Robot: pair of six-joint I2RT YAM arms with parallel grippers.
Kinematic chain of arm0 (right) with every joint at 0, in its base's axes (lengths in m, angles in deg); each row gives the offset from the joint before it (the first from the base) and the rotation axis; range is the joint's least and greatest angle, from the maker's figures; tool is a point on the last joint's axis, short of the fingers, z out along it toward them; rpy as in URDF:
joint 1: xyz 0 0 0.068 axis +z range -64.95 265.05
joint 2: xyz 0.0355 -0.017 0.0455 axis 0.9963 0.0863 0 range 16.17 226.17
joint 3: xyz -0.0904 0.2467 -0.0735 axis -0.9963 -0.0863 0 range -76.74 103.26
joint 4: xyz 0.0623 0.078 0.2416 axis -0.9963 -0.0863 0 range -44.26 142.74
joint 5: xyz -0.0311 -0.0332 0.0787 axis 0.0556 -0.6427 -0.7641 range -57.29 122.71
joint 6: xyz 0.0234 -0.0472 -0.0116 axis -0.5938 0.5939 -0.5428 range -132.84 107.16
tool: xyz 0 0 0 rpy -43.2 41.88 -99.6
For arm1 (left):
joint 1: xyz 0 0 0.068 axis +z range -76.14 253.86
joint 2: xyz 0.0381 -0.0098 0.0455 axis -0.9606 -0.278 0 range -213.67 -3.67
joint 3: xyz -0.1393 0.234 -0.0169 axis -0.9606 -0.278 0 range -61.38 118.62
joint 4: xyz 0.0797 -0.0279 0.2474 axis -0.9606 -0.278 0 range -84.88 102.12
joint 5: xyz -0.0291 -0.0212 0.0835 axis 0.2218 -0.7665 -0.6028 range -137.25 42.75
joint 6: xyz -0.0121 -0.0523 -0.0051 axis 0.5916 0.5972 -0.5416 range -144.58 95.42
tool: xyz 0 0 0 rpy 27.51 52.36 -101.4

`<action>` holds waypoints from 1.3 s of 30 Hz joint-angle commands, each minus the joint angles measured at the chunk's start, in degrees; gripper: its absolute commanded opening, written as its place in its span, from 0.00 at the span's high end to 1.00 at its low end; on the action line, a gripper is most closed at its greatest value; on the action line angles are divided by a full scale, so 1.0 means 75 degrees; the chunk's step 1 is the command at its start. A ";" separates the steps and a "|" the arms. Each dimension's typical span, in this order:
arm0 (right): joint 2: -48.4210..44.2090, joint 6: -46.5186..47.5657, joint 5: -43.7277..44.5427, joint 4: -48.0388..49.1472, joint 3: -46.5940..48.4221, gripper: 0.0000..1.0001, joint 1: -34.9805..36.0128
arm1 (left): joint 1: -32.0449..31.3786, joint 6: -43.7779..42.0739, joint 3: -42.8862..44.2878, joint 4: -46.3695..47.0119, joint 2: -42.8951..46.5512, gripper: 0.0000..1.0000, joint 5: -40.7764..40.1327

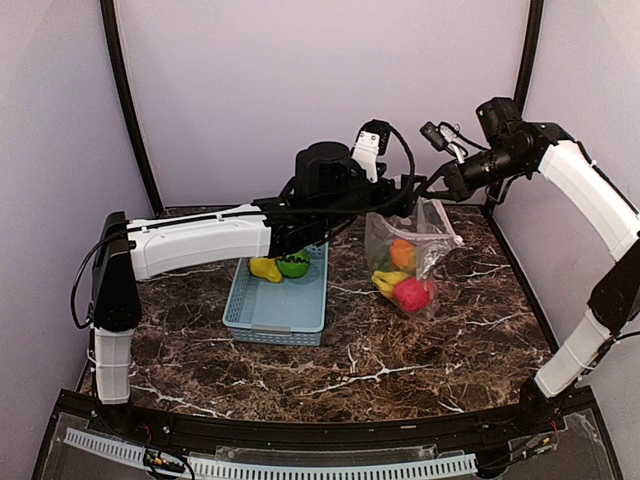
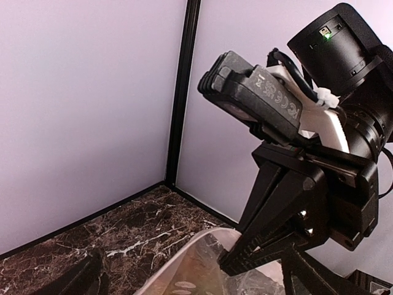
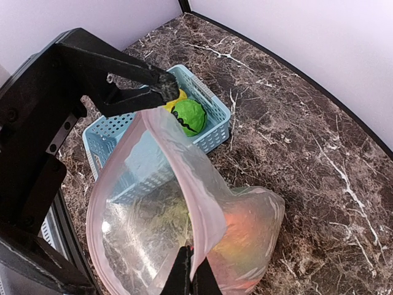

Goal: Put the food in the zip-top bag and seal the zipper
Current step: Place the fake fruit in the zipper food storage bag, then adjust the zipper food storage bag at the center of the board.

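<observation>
Noting, from the left: yellow toy lemon (image 1: pixel 265 269) and striped green toy melon (image 1: pixel 293 266) lie in the light blue slatted plastic basket (image 1: pixel 275 325). Left gripper (image 2: pixel 196 273) has its jaws spread wide at the bag mouth, grasping nothing. Large clear crinkly zip-top bag (image 1: pixel 432 222) hangs just right of the basket with the orange (image 1: pixel 402 252), banana (image 1: pixel 388 282) and pink ball (image 1: pixel 412 294) inside. The film looks limp, slippery and light. Right gripper (image 3: pixel 191 279) is clenched on the pale pink zipper strip (image 3: pixel 202 209) — likely the firmest hold.

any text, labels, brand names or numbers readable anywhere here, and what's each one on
"CE", possibly: among small pale marks on the black camera block in the left wrist view; the rest is too small and skewed to read.
Zip-top bag and blue basket: no text visible.
</observation>
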 commanded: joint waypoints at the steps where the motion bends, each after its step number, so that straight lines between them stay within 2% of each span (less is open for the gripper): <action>1: 0.0031 -0.0038 0.0115 0.0171 0.0184 1.00 0.0041 | -0.0083 -0.0223 -0.0345 0.0172 0.1071 0.03 0.0236; 4: 0.0030 0.0013 0.0211 0.0217 0.0068 1.00 0.0013 | -0.0084 -0.0374 -0.1017 0.0082 0.1786 0.03 -0.0044; 7: 0.0033 0.0043 0.0451 0.0313 0.0074 1.00 -0.0101 | -0.0073 -0.0752 -0.1869 -0.0559 0.2575 0.02 -0.0712; 11: 0.0130 0.0074 0.0969 0.0563 0.0362 1.00 -0.0673 | -0.0047 -0.0981 -0.3080 -0.1185 0.3311 0.01 -0.1592; 14: 0.0381 0.0150 0.1622 0.0615 0.0898 1.00 -0.1117 | 0.0054 -0.0706 -0.3820 -0.1629 0.3652 0.01 -0.1829; 17: 0.0453 0.0410 0.2363 0.0678 0.1408 1.00 -0.1247 | 0.0337 -0.0103 -0.4051 -0.2583 0.3716 0.01 -0.1758; 20: 0.0222 0.0515 0.2463 0.0897 0.1390 1.00 -0.1224 | 0.0578 0.0438 -0.4311 -0.3089 0.3667 0.01 -0.1440; 26: -0.0423 0.0461 0.1313 0.1348 -0.0375 1.00 -0.0565 | 0.1283 0.0794 -0.4274 -0.3928 0.3094 0.01 -0.0824; 31: -0.0776 0.0373 0.0362 0.1900 -0.2119 1.00 -0.0323 | 0.1855 0.0719 -0.3722 -0.4265 0.2298 0.01 -0.0476; 39: -0.1245 0.0472 0.0215 0.2048 -0.2959 1.00 -0.0323 | 0.2501 0.0386 -0.2757 -0.4769 0.1252 0.05 0.0493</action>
